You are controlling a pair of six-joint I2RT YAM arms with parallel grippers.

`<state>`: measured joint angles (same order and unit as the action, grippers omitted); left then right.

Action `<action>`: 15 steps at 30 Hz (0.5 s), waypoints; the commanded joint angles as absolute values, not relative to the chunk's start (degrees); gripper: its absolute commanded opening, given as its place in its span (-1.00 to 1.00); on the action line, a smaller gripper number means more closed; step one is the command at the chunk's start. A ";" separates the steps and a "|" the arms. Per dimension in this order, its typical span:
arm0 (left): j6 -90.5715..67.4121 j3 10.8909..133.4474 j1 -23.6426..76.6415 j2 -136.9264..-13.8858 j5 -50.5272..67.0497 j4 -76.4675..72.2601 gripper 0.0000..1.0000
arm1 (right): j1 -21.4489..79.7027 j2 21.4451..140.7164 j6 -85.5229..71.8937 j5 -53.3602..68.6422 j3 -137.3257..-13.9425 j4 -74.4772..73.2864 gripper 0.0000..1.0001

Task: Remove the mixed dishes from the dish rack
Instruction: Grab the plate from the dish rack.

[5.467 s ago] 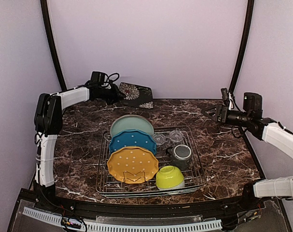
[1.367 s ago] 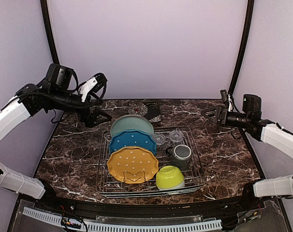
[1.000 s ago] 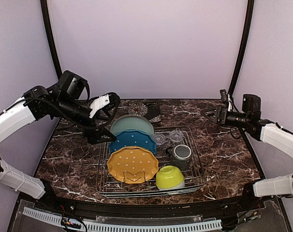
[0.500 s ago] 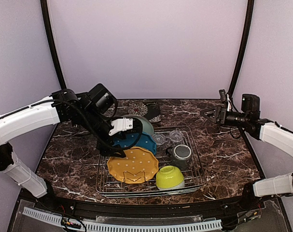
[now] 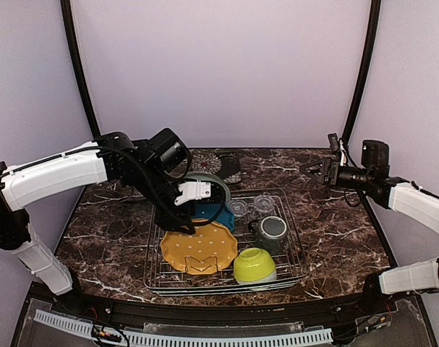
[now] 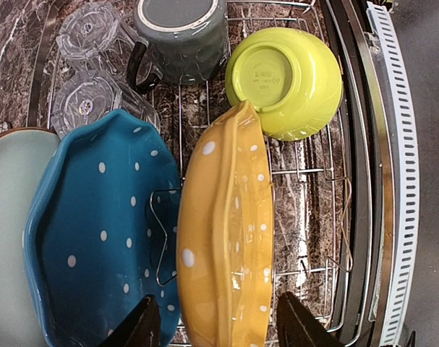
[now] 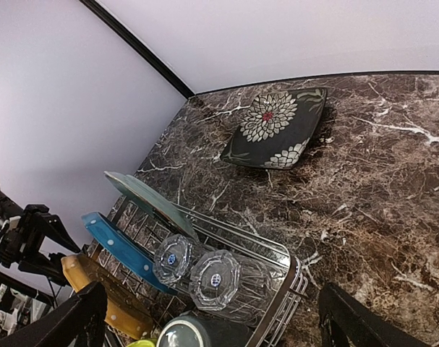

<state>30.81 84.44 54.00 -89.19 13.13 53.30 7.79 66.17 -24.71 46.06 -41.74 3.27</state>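
The silver wire dish rack (image 5: 299, 266) holds the yellow plate (image 6: 226, 238), dotted blue plate (image 6: 96, 231) and pale teal plate (image 6: 6, 231) on edge. It also holds two clear glasses (image 6: 85, 101), a dark grey mug (image 6: 181, 29) and an upturned lime-green bowl (image 6: 284, 79). My left gripper (image 6: 219, 329) hangs open over the yellow plate (image 5: 199, 246), one finger on each side of its rim, apart from it. The black floral plate (image 7: 273, 126) lies on the table behind the rack. At the far right my right gripper (image 5: 311, 168) hovers open and holds nothing.
Dark marble tabletop (image 5: 335, 231) surrounds the rack, with bare strips left and right of it. A black frame rail with a white slotted strip (image 6: 400, 181) runs along the near edge. Lilac walls close in the back and sides.
The left arm swung from the back left, where it held the floral plate, to over the rack. It came astride the yellow plate with its jaws narrowing. The right arm stayed put.
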 commanded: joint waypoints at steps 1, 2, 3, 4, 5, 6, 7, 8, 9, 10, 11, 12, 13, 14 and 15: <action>30.91 85.95 54.61 -90.07 12.76 55.47 0.01 | 7.56 66.48 -24.24 45.99 -43.11 4.35 0.97; 30.84 85.95 54.83 -90.59 12.27 55.55 0.00 | 7.56 66.53 -24.13 45.97 -43.03 4.39 0.97; 30.71 85.96 54.97 -90.82 12.11 55.59 -0.04 | 7.56 66.53 -24.09 45.97 -42.96 4.38 0.97; 30.69 85.91 55.29 -91.22 11.97 55.69 -0.06 | 7.56 66.48 -23.98 45.97 -42.83 4.27 0.97; 30.61 85.88 55.42 -91.36 12.01 55.54 -0.10 | 7.56 66.52 -23.92 45.97 -42.73 4.21 0.97; 30.60 85.87 55.56 -91.53 12.08 55.41 -0.13 | 7.56 66.41 -23.89 45.92 -42.65 4.15 0.97; 30.48 85.94 55.64 -91.60 12.10 55.29 -0.17 | 7.54 66.37 -23.80 45.84 -42.56 4.13 0.97; 30.40 86.03 55.68 -91.76 12.23 55.29 -0.19 | 7.56 66.33 -23.81 45.80 -42.47 4.13 0.97; 30.34 86.15 55.78 -91.89 12.31 55.31 -0.22 | 7.54 66.25 -23.82 45.79 -42.38 4.13 0.97; 30.38 86.19 55.84 -92.10 12.48 55.34 -0.25 | 7.56 66.22 -23.86 45.71 -42.29 4.13 0.97; 30.29 86.21 55.88 -92.19 12.57 55.43 -0.29 | 7.56 66.26 -23.82 45.70 -42.21 4.13 0.97; 30.18 86.22 55.89 -92.33 12.66 55.44 -0.33 | 7.56 66.22 -23.82 45.70 -42.19 4.09 0.97; 30.02 86.29 55.94 -92.39 12.66 55.54 -0.35 | 7.56 66.16 -23.83 45.75 -42.17 4.13 0.97; 29.95 86.34 55.96 -92.42 12.61 55.59 -0.39 | 7.57 66.09 -23.82 45.69 -42.04 4.11 0.97; 29.92 86.38 55.98 -92.40 12.58 55.67 -0.42 | 7.56 66.02 -23.82 45.62 -42.02 4.11 0.97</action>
<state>30.28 85.17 55.24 -92.09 11.53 53.63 7.81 66.22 -24.49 46.04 -41.78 3.25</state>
